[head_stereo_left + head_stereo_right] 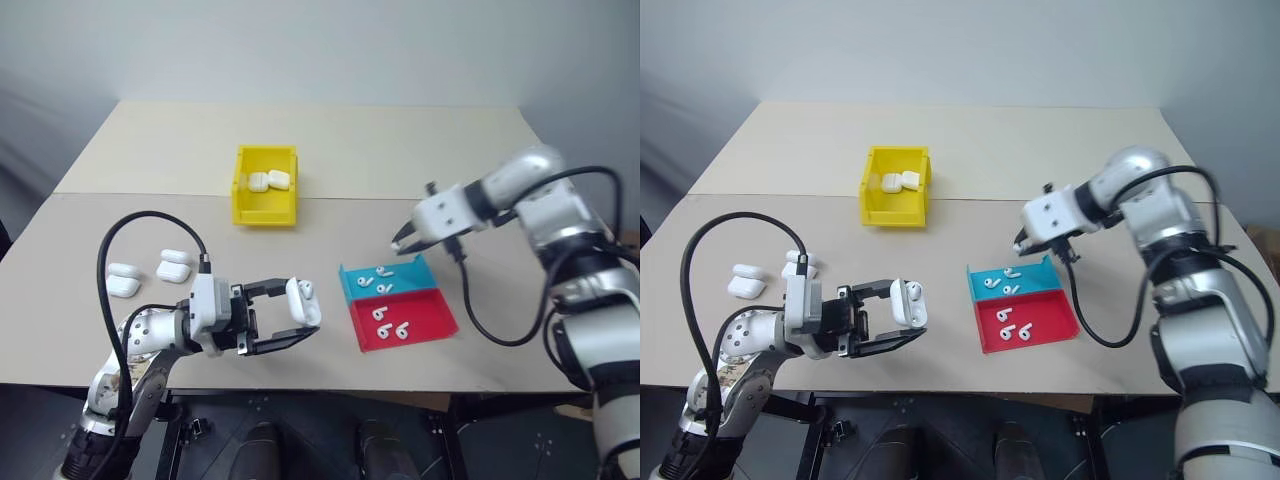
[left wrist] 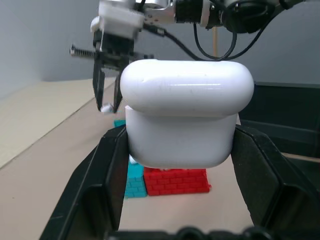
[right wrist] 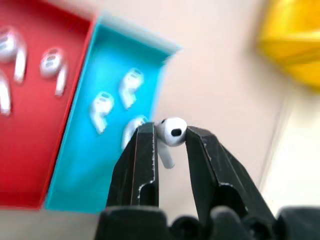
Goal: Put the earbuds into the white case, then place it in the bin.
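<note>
Held low over the table's near edge, the left gripper (image 1: 285, 315) clamps the open case (image 1: 303, 302), while the right gripper (image 3: 170, 137), above the blue tray (image 1: 352, 283), barely pinches an earbud (image 3: 171, 132), which could slip free.

Look at the table (image 1: 400, 140) in front of you: it's a pale beige surface with a seam running across it from side to side. On the near right part sit two shallow trays, touching along one long edge. The blue tray (image 1: 418, 273) lies on the far side, the red tray (image 1: 430, 318) on the near side. Behind the table you've got a plain grey wall (image 1: 320, 45).
</note>
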